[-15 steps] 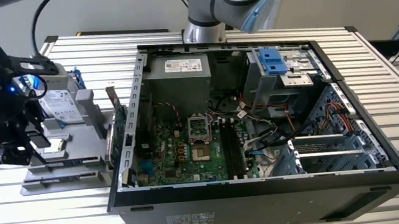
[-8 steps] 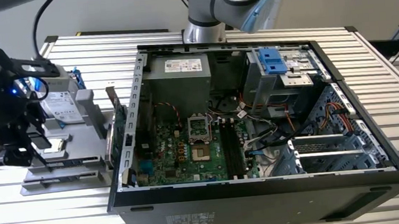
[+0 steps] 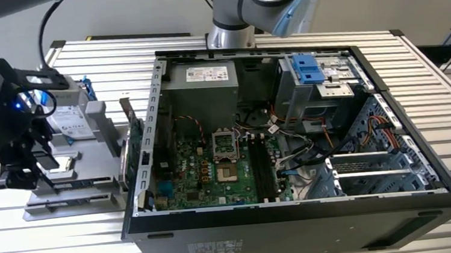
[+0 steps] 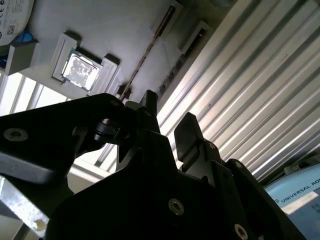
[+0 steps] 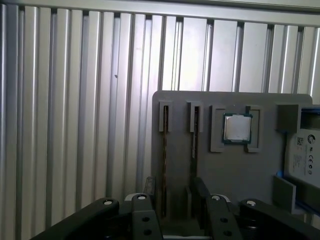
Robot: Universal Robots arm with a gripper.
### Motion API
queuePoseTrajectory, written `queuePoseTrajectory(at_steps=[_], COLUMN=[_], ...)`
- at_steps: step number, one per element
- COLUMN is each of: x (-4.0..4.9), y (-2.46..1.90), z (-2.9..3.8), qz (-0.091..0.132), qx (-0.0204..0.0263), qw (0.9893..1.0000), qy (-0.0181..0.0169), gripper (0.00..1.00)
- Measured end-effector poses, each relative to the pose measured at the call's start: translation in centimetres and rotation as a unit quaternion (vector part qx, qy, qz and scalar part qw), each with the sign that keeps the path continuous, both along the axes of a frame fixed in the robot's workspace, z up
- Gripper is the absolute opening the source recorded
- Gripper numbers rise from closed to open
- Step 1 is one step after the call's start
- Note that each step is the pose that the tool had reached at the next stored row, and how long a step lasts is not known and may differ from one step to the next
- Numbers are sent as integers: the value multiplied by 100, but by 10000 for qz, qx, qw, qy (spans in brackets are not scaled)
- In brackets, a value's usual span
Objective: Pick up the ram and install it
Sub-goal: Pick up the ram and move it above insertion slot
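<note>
Gripper (image 5: 174, 182) hovers, fingers (image 5: 149, 187) spread; ram (image 5: 164, 145) edge-on (one end hidden).

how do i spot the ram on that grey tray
At the exterior view's left, beside the open computer case, lies a grey holder tray with a square silver chip and two narrow slots. The ram is the thin stick standing on edge in the slot farther from the chip, by the tray's edge; a similar stick fills the nearer slot.

The exterior view looks steeply down from farther off on an open black computer case (image 3: 298, 225) and a grey plastic parts tray (image 3: 79, 204). Both wrist views look closely past black fingers (image 5: 202, 190) (image 4: 187, 131) onto that tray (image 5: 240, 172) (image 4: 100, 30), the first squarely, the second obliquely.
</note>
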State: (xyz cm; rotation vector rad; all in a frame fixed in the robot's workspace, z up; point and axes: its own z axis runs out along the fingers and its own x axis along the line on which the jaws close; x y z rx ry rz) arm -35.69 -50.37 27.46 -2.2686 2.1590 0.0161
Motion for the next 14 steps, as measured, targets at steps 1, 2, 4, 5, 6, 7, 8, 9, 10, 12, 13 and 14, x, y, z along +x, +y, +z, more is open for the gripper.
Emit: queuePoseTrajectory(at_steps=[1, 2, 4, 5, 6, 7, 8, 9, 10, 12, 13, 14], x=[0, 0, 0, 0, 0, 0, 0, 0, 0, 0, 0, 0], y=[0, 0, 0, 0, 0, 0, 0, 0, 0, 0, 0, 0], z=[-5, -10, -21, -27, -32, -37, -42, -47, -52, -58, -59, -59], qz=[0, 0, 0, 0, 0, 0, 0, 0, 0, 0, 0, 0], qx=[0, 0, 0, 0, -1, -1, 0, 0, 0, -1, -1, -1], qw=[10000, 10000, 10000, 10000, 10000, 10000, 10000, 10000, 10000, 10000, 10000, 10000], qy=[0, 0, 0, 1, 1, 1, 0, 1, 1, 1, 1, 1], gripper=[100, 100, 100, 100, 100, 100, 100, 100, 100, 100, 100, 100])
